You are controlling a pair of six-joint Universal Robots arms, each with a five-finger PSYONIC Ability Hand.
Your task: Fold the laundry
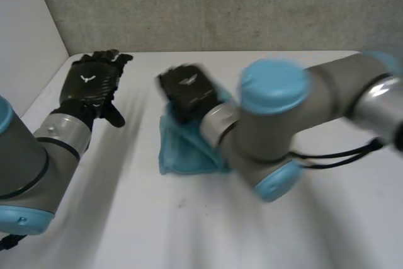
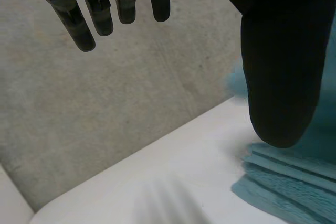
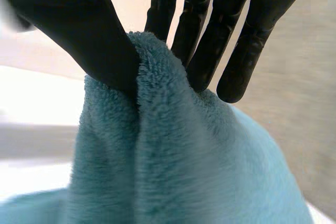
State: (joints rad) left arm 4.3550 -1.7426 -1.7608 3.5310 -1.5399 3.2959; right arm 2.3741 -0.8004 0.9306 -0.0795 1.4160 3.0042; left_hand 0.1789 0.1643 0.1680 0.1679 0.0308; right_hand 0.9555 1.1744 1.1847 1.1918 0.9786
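While the right hand pinches a raised fold of the teal cloth between its thumb and its fingers, the left hand holds nothing. In the right wrist view the thumb presses on one side of the soft, fleecy ridge and the fingers lie against the other side. The cloth is therefore gripped at its upper fold and hangs down from there in a wide drape. In the head view this hand is above the far part of the cloth, near the middle of the white table. The rest of the cloth lies on the table under and in front of the hand. It is partly hidden by the right arm, which reaches in across the table from the right side. The left hand is well apart from the cloth, over the far left part of the table, with its fingers straight and a little spread and its thumb out to the side. In the left wrist view its fingers point toward the grey wall behind the table, and several stacked layers of the cloth's edge lie on the table past the thumb. The left arm comes in along the near left side of the table.
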